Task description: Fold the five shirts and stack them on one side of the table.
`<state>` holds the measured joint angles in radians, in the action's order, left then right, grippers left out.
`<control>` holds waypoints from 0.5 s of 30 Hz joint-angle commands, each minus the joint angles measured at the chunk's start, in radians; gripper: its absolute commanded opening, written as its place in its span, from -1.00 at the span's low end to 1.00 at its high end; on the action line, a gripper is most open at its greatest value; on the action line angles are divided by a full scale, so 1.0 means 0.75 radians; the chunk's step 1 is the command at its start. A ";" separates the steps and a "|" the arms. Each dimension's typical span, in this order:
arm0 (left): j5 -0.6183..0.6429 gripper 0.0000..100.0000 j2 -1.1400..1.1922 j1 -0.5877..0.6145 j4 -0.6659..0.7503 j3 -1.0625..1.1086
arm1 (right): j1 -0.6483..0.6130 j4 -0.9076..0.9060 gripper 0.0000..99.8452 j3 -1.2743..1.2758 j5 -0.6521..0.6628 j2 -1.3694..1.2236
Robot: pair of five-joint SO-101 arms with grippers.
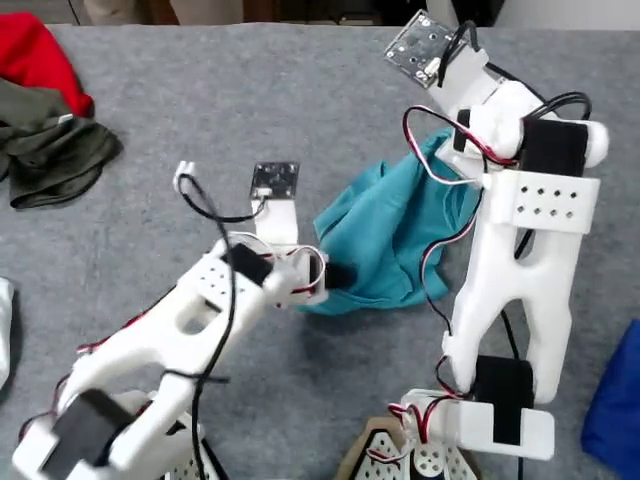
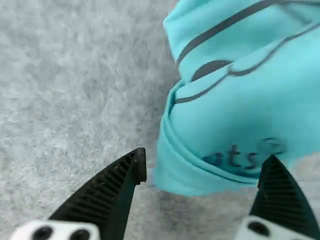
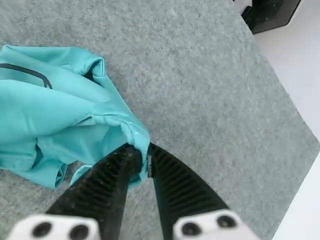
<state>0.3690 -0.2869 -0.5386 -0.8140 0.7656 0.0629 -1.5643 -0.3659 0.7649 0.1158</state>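
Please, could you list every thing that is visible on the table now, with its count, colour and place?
teal shirt: one, teal, crumpled at the table's middle, between the two arms
red shirt: one, red, far left corner
dark green shirt: one, dark green, left edge, touching the red one
blue shirt: one, blue, near right edge, cut off
white cloth: one, white, left edge, mostly cut off
table: one, grey felt
left gripper: open, at the teal shirt's edge
right gripper: shut on a fold of the teal shirt
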 commanded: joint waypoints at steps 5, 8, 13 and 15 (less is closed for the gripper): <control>-0.010 -0.38 0.294 -0.002 0.018 -0.115 | 0.017 0.004 -0.99 -0.024 0.010 -0.009; -0.018 -0.64 0.347 -0.002 0.016 -0.178 | 0.017 0.004 -0.99 -0.024 0.010 -0.011; -0.018 -0.94 0.349 0.000 -0.137 -0.297 | 0.019 0.004 -0.99 -0.024 0.010 -0.011; -0.018 -0.96 0.349 0.020 -0.256 -0.397 | 0.019 0.004 -0.99 -0.024 0.010 -0.013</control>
<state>0.3583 -0.0215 -0.5386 -0.9030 0.5800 0.0598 -1.5643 -0.3659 0.7649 0.1066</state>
